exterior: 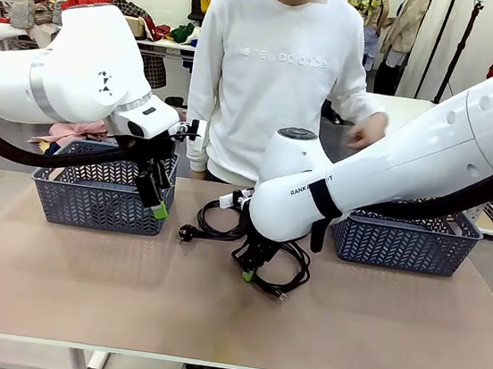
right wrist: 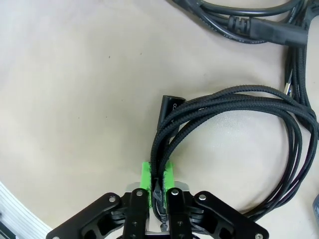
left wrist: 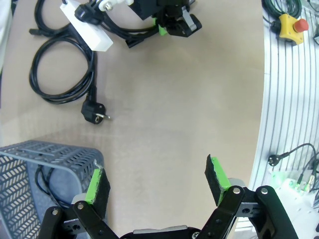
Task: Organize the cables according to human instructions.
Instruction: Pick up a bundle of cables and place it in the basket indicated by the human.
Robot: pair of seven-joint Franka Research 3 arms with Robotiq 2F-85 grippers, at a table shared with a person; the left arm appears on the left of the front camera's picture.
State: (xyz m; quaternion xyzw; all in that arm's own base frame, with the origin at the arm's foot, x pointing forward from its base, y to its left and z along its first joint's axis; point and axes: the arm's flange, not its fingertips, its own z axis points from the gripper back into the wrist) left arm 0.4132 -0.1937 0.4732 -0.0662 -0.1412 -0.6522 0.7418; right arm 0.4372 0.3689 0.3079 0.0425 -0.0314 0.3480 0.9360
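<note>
The right jaws were shut tight on the braided cable (right wrist: 239, 99). Their green pads (right wrist: 145, 177) pinched several strands of the coil together at its near edge, a hold that would probably lift the whole loop as one bundle instead of letting it unravel. That cable, matt and woven with a squared black connector (right wrist: 170, 106), lay on the smooth tan tabletop (exterior: 80, 290) in the middle, between the left basket (exterior: 92, 197) and the right basket (exterior: 401, 244). Both baskets were grey plastic with herringbone perforations. Just to the far side of it lay a smoother, rubbery mains cable (left wrist: 55, 69) in a loose oval, ending in a chunky round plug (left wrist: 93, 112). Above it jutted a white rectangular block (left wrist: 87, 30), part of the right arm's wrist. The left jaws were spread fully wide and held nothing, poised above the near right corner of the left basket, where a thin black cord (left wrist: 44, 184) showed through the mesh wall. This looked like a waiting pose that left the centre free for the other arm. At the far side stood the human (exterior: 277, 80) in a white sweatshirt, one hand (exterior: 367, 129) raised and blurred near the right arm. It may have been pointing out a basket, though its target could not be told.
</note>
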